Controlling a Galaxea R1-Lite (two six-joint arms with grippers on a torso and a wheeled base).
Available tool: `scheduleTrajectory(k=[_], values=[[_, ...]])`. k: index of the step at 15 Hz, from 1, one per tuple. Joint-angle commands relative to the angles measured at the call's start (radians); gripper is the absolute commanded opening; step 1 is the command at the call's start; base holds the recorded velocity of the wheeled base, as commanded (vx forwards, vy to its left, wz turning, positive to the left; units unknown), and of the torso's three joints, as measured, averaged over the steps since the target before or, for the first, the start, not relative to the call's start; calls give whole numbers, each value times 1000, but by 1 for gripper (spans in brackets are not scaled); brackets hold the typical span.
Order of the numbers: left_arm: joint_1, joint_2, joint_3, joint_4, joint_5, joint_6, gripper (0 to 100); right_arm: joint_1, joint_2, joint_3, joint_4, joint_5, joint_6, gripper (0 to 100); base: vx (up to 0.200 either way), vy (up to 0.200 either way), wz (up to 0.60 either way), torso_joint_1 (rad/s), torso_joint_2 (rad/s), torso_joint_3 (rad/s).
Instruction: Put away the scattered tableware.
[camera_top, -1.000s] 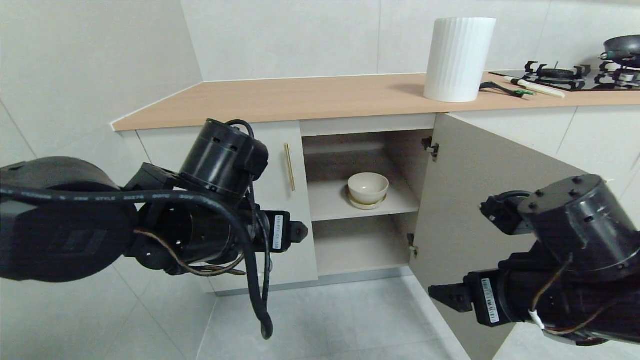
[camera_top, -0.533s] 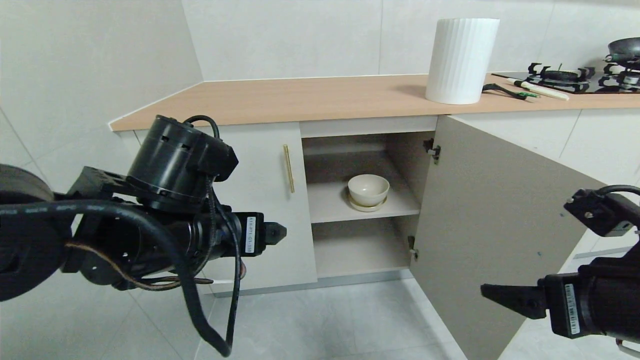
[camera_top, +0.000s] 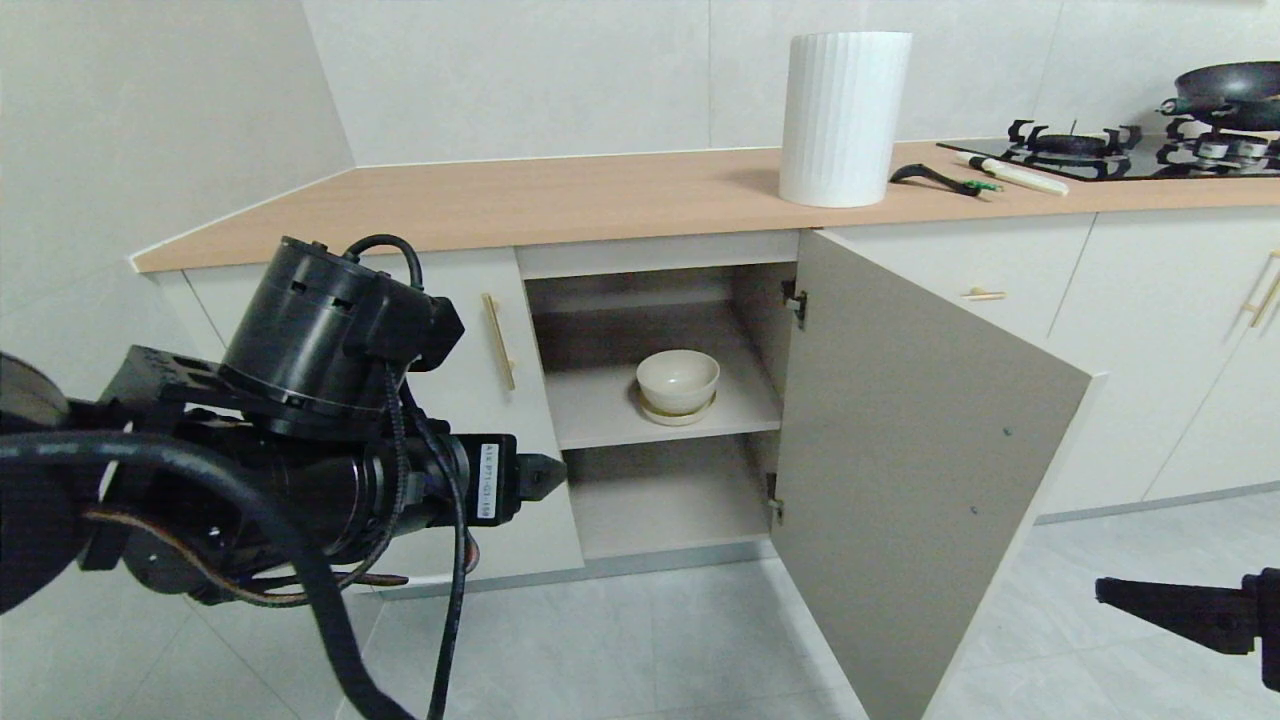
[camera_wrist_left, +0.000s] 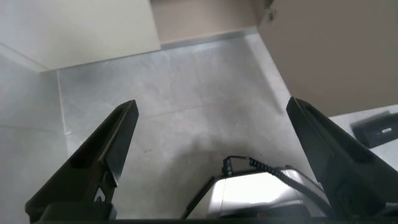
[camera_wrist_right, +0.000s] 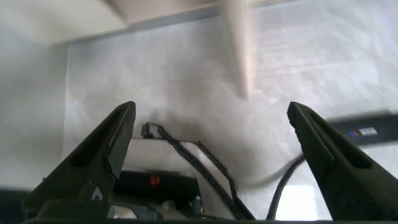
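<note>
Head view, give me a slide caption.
Bowl on a saucer sits on a shelf in the open cabinet below the wooden counter.

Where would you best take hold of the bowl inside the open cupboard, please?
Probably at the near rim of the bowl, pinched inside and out, coming level from the front through the open doorway. It stands upright, mouth up, on a saucer on the shelf, and the cupboard blocks a straight-down approach.

L claw (camera_wrist_left: 211, 106) + R claw (camera_wrist_right: 211, 107): both spread wide.
</note>
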Motion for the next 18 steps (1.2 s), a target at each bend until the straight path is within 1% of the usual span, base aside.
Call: scheduleTrajectory(k=[1, 3, 4, 6, 7, 8, 10, 13, 15, 16, 18], values=[[2, -5, 0, 0, 1, -1, 100, -117, -36, -5, -1, 18, -1, 100, 0, 0, 0, 0, 0, 0], [16, -19, 3, 0, -1, -1, 100, -272, 11, -20, -22, 80, -1, 100, 0, 0, 0, 0, 0, 0], [25, -26, 6, 0, -4, -1, 100, -337, 45, -23, -47, 93, -1, 100, 0, 0, 0, 0, 0, 0], [34, -40, 8, 0, -5, -1, 100, -462, 145, -23, -156, 96, -3, 100, 0, 0, 0, 0, 0, 0], [37, -45, 8, 0, -5, -1, 100, -511, 192, -23, -205, 99, -7, 100, 0, 0, 0, 0, 0, 0], [39, -49, 8, -1, -7, -1, 100, -541, 237, -29, -239, 101, -7, 100, 0, 0, 0, 0, 0, 0], [47, -51, 8, -1, -7, -1, 100, -567, 343, -60, -300, 110, -7, 100, 0, 0, 0, 0, 0, 0], [53, -59, 8, -3, -7, -1, 100, -570, 493, -122, -375, 115, -4, 100, 0, 0, 0, 0, 0, 0], [60, -63, 6, -12, -7, -1, 100, -564, 554, -155, -378, 118, 2, 100, 0, 0, 0, 0, 0, 0], [77, -63, 6, -27, -7, -1, 100, -557, 584, -164, -378, 138, 4, 100, 0, 0, 0, 0, 0, 0], [97, -79, 6, -29, -9, 2, 100, -518, 600, -166, -378, 187, 4, 100, 0, 0, 0, 0, 0, 0]])
